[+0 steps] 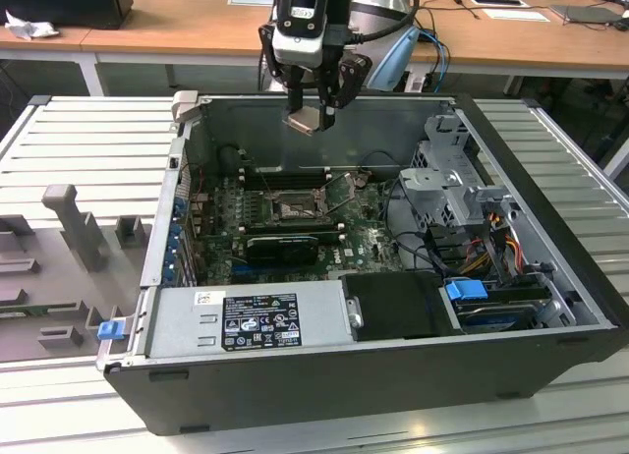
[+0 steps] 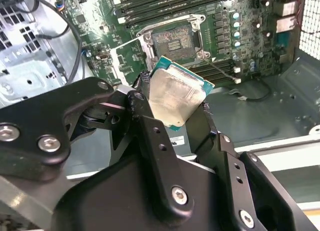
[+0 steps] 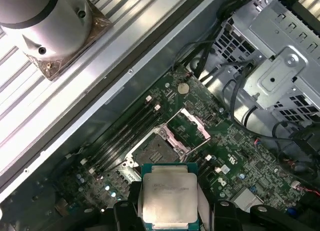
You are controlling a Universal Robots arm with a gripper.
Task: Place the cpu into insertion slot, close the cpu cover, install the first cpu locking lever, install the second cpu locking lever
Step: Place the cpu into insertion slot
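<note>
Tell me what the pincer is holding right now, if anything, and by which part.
The pincer holds the cpu, clamped by two opposite side edges, with its metal top showing in both wrist views.

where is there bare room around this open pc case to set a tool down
The ribbed table on the exterior view's right of the computer case is bare. On that view's left, grey fixtures take it up. Inside, the motherboard, cables and drive cage are crowded; the end effector holds the cpu above.
</note>
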